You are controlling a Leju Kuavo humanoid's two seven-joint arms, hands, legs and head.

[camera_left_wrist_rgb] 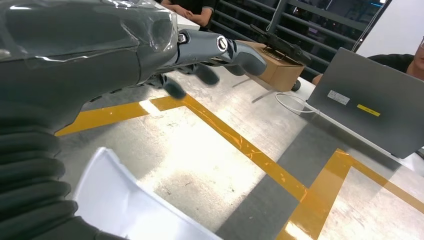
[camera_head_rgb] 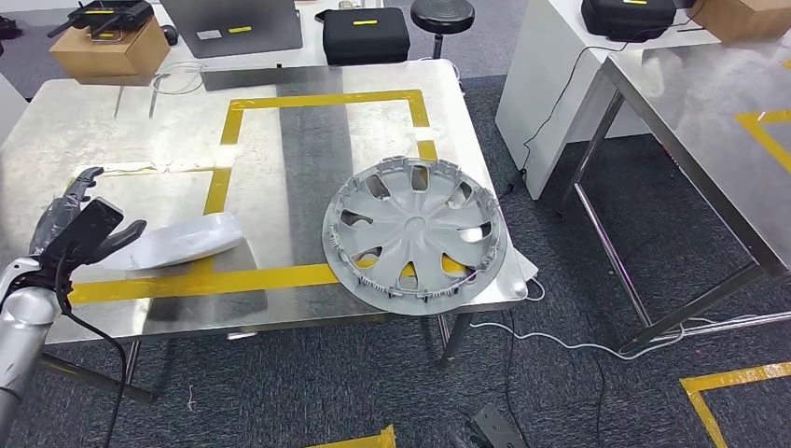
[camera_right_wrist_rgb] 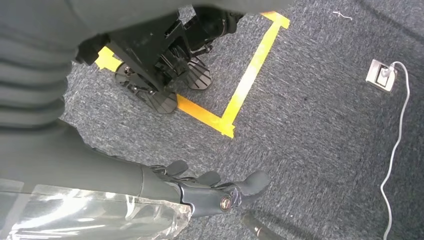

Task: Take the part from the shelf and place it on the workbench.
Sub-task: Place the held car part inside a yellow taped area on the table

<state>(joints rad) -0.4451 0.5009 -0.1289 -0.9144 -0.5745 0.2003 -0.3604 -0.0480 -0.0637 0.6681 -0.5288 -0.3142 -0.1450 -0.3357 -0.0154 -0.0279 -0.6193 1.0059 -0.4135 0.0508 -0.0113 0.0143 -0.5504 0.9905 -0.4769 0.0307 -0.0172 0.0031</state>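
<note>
On the steel surface (camera_head_rgb: 84, 121), the grey wheel cover (camera_head_rgb: 413, 233) lies flat at the near right corner, overlapping the yellow tape outline (camera_head_rgb: 326, 100). Left hand (camera_head_rgb: 79, 224) hovers at the near left edge, fingers apart, holding nothing, beside a white curved part (camera_head_rgb: 187, 241). Right hand (camera_right_wrist_rgb: 210, 192) hangs above carpet, released. Laptop (camera_left_wrist_rgb: 370, 112) labels are too small to read

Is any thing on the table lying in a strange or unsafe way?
Yes. The hubcap sits at the table's front right corner, and its rim reaches past the front edge and over the yellow tape outline, so it looks poorly seated. The white part near the left hand lies flat, across the tape line.
</note>
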